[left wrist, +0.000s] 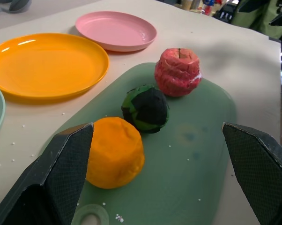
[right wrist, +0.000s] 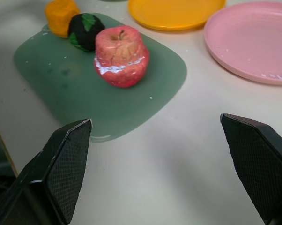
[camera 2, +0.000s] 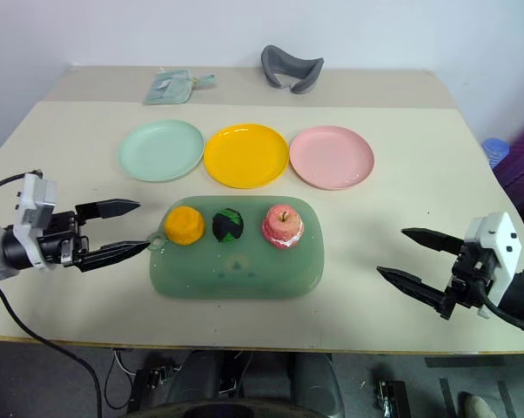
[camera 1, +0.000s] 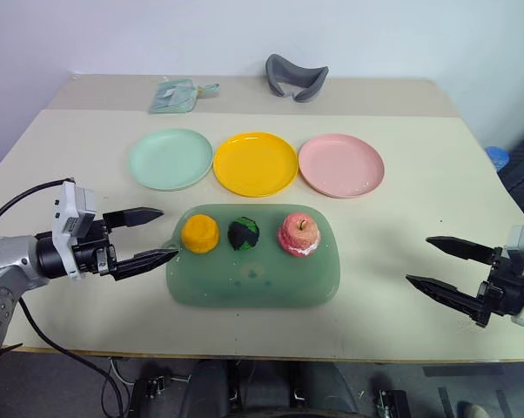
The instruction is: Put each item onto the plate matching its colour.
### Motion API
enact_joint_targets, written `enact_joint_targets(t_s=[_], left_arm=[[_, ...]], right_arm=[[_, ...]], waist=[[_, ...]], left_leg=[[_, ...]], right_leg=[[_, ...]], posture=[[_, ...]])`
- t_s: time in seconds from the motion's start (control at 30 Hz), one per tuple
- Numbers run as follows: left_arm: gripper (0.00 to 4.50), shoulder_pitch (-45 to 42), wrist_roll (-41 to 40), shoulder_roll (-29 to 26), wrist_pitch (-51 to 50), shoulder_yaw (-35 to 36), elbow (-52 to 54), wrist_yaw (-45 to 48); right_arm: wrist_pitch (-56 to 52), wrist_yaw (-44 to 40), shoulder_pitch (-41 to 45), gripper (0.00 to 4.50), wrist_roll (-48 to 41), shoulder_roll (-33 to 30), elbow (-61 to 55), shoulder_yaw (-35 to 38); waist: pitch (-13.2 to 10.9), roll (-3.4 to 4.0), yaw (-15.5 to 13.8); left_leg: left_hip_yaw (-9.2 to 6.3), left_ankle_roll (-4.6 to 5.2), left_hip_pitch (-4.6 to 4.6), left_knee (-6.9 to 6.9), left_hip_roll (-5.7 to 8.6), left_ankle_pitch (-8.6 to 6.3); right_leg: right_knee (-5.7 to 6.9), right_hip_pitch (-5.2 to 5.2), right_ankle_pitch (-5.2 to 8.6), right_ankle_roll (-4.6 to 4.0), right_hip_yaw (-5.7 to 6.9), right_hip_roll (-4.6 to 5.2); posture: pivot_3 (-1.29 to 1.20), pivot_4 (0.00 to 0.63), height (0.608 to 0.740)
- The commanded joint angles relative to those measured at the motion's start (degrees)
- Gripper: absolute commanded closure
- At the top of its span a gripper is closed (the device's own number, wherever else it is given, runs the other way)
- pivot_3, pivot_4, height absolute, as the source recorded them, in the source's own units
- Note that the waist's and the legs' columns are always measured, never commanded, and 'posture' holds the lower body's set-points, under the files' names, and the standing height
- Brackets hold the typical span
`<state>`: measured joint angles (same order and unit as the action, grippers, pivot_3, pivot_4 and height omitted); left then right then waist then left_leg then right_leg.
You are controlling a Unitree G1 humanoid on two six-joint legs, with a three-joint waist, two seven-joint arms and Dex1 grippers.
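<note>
Nothing sorted yet: the orange lump (camera 1: 199,233), green ball (camera 1: 243,234) and apple (camera 1: 298,234) all sit on the green mat (camera 1: 245,283), between both tools. The left tool (camera 1: 149,235) and right tool (camera 1: 443,266) are spread wide, empty, and the mint plate (camera 1: 170,158), yellow plate (camera 1: 255,163) and pink plate (camera 1: 340,165) beyond them are bare.

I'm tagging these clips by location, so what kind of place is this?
Probably a robot test bench in a lab or office, not a kitchen: a plain beige table against a bare white wall, toy foods on a translucent green mat, cables hanging below the table edge.
</note>
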<state>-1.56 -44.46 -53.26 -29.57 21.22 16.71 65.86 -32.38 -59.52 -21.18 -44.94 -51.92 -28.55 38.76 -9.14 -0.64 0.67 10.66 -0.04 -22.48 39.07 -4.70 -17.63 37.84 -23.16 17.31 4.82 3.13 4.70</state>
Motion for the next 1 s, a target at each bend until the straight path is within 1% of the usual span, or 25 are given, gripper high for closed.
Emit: enact_joint_targets(t_s=[0.03, 0.17, 0.3, 0.7, 0.77, 0.83, 0.93, 1.0], left_arm=[[0.00, -0.4, 0.2, -1.0, -0.3, 0.4, 1.1, 0.5], [0.00, -2.3, -0.4, 1.1, -1.0, 0.1, 2.0, -2.8], [0.00, -2.4, -1.1, 1.6, -1.7, -0.7, 3.0, -2.0], [0.00, -4.1, 0.5, 2.5, 0.1, -0.8, 2.2, -2.4], [0.00, -4.1, 1.5, 2.6, 0.9, -1.2, 2.0, -2.5], [0.00, -3.9, 1.0, 2.5, 0.1, -1.3, 1.9, -2.1], [0.00, -3.8, 4.5, 1.1, -2.0, -2.3, 2.0, -6.5], [0.00, -4.4, 5.8, 1.0, -1.3, -3.4, 0.9, -6.3]], right_arm=[[-0.5, -0.2, 2.0, 0.04, -0.9, -1.4, -0.9, 0.9], [-0.8, 0.8, 4.8, 0.04, -0.7, -1.4, -1.0, -1.0], [-1.6, 0.8, 7.1, 0.04, -1.4, -1.6, -0.8, -2.5], [-1.7, -0.3, 16.1, 0.04, -1.6, -1.6, 0.6, -9.0], [-1.2, -0.5, 18.3, 0.04, -1.5, -1.2, 1.2, -10.8], [-0.9, -0.8, 20.6, 0.04, -1.9, -0.5, 1.1, -13.0], [0.1, -2.2, 25.5, 0.04, -2.0, 1.2, 2.2, -18.2], [1.0, -3.3, 29.2, 0.04, -0.9, 2.6, 3.4, -22.7]], waist=[[0.0, 0.00, 0.0], [0.0, -0.01, -0.1], [0.0, -0.01, 0.0], [0.0, -0.02, 0.0], [0.0, -0.01, 0.0], [0.0, -0.01, 0.0], [0.0, -0.01, 0.1], [0.0, -0.02, 0.1]], left_leg=[[0.00, 0.00, 0.00, 0.00, 0.00, 0.00], [-0.01, 0.00, 0.00, 0.01, 0.00, 0.00], [-0.01, 0.01, -0.01, 0.01, 0.00, 0.00], [0.00, 0.01, -0.01, 0.02, 0.01, 0.00], [0.01, 0.01, -0.01, 0.03, 0.01, 0.00], [0.00, 0.01, -0.01, 0.03, 0.00, 0.00], [0.01, 0.01, -0.01, 0.03, 0.00, 0.00], [0.01, 0.01, -0.01, 0.03, 0.00, 0.00]], right_leg=[[0.00, 0.00, 0.00, 0.00, 0.00, 0.00], [0.00, 0.01, 0.00, 0.00, 0.00, 0.00], [0.00, 0.00, 0.00, 0.00, -0.01, 0.00], [0.01, -0.01, 0.00, 0.00, -0.01, 0.00], [0.01, -0.01, 0.00, 0.00, -0.01, 0.00], [0.01, -0.01, 0.00, 0.00, -0.01, -0.01], [0.02, -0.02, 0.00, 0.00, -0.01, -0.01], [0.02, -0.02, 0.00, 0.00, -0.01, -0.02]], posture=[[0.00, 0.150, 0.740], [0.00, 0.150, 0.740], [0.00, 0.150, 0.740], [0.00, 0.150, 0.740], [0.00, 0.150, 0.740], [0.00, 0.150, 0.740], [0.00, 0.150, 0.740], [0.00, 0.150, 0.740]])
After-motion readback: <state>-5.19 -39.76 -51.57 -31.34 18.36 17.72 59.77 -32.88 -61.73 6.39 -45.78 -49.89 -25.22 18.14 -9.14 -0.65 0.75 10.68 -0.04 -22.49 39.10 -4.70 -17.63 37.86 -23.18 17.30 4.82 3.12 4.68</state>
